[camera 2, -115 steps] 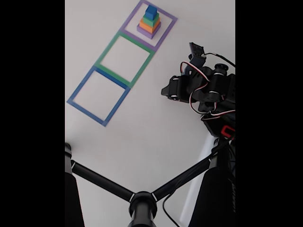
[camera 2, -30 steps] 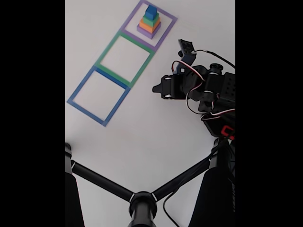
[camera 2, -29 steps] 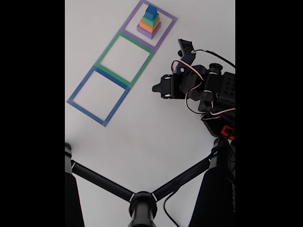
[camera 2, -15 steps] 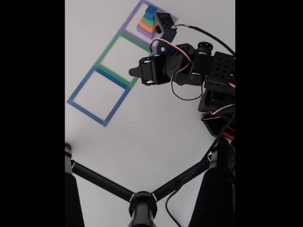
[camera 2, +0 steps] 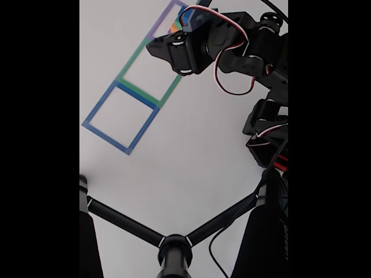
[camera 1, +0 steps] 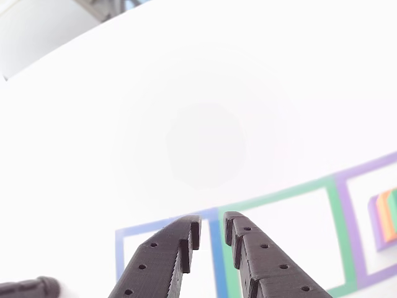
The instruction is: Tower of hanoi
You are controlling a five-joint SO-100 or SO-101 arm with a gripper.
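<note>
On the white tabletop [camera 1: 205,93], the stack [camera 1: 386,218] sits inside the purple outline [camera 1: 353,226], its start square, while the empty jaws hang slightly parted nearby.

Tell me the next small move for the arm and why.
Probably swing the gripper right in the other view, toward the stack of blocks. Its fingers, slightly apart, hold nothing and point at the blue-green outline border, with the stack off at the right edge.

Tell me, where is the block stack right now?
In the other view the stack sits at the right edge, inside the purple square. In the fixed view it peeks out at the top, mostly hidden behind the arm.
</note>
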